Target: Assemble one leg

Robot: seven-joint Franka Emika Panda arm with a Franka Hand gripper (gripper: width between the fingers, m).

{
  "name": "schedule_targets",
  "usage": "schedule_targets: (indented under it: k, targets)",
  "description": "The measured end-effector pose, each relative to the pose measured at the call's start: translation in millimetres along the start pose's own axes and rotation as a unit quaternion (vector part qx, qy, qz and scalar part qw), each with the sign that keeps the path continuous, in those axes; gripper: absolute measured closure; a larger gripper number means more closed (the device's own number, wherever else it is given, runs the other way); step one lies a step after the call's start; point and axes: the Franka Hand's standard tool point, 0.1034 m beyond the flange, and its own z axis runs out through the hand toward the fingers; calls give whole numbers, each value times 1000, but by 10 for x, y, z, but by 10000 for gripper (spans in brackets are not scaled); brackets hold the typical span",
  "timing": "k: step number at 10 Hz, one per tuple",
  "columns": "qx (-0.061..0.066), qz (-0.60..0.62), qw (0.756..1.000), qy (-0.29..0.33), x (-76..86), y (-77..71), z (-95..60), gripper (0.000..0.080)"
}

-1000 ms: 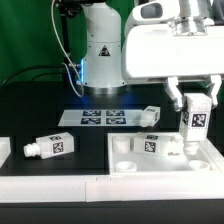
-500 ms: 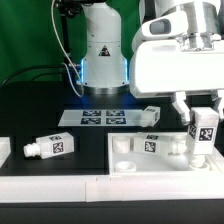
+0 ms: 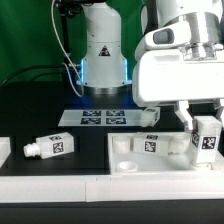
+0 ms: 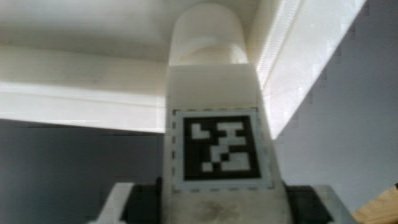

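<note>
My gripper (image 3: 205,125) is shut on a leg (image 3: 207,140), a white block with a black-and-white tag, held upright over the right end of the big white panel (image 3: 135,160). In the wrist view the held leg (image 4: 217,110) fills the middle, its tag facing the camera and its far end over the panel (image 4: 71,105). Three other legs show in the exterior view: one (image 3: 52,147) on the table at the left, one (image 3: 148,142) on the panel, one (image 3: 146,117) behind it.
The marker board (image 3: 98,117) lies on the black table before the robot base (image 3: 103,55). A white block (image 3: 3,148) sits at the exterior view's left edge. A white strip (image 3: 50,187) runs along the front.
My gripper has moved to the exterior view's right and down with the leg, from above the panel's right part toward its right end.
</note>
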Motion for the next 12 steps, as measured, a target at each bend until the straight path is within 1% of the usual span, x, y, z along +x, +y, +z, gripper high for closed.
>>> schedule_targets:
  k: [3,5,6,7,8,9,10,11,12]
  targets:
    - [0,0,1000,3,-3,0,0,512]
    - [-1,0,1000,3,-5,1,1,254]
    - [-1,0,1000,2,-6,1,1,180]
    - [1,2,1000,-11,-25,6,10,180]
    - [5,9,999,-45,-3,25,-28,156]
    - [5,25,998,-52,79,64,-71,156]
    - [10,56,993,-101,43,51,-46,150]
    - [15,67,986,-153,73,80,-39,150]
    - [17,73,981,-178,104,137,-29,150]
